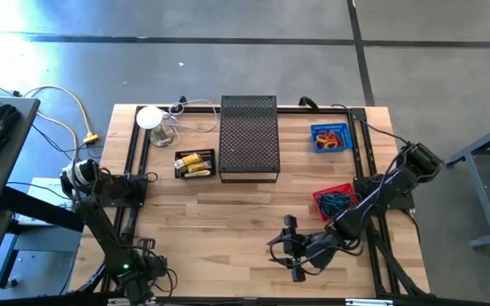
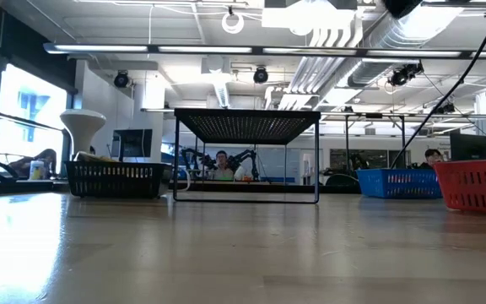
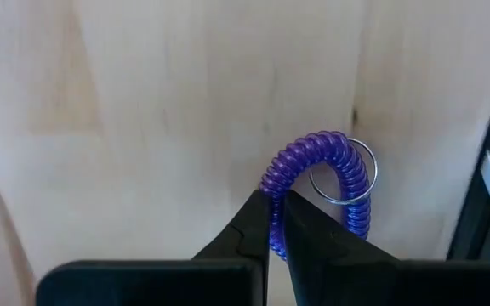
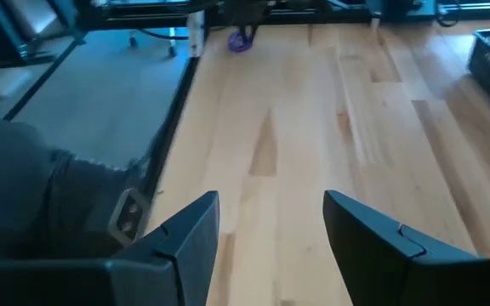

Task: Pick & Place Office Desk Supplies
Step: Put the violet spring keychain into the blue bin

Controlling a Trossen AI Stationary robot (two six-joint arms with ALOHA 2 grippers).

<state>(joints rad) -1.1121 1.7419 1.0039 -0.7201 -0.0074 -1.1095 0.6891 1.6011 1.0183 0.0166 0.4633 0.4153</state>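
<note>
Dark fingers [image 3: 266,223] of the left gripper [image 3: 276,223] pinch a purple coil [image 3: 330,166] at the table's left near corner. Right gripper [image 4: 270,223] waits, jaws wide. Next: lift it and pass it to the right gripper.

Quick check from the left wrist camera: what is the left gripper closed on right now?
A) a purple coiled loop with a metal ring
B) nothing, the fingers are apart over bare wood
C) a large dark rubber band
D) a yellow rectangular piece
A: the left wrist view shows the left gripper shut, its fingers pinching the purple coiled loop, whose thin metal ring shows, over the wooden table.
</note>
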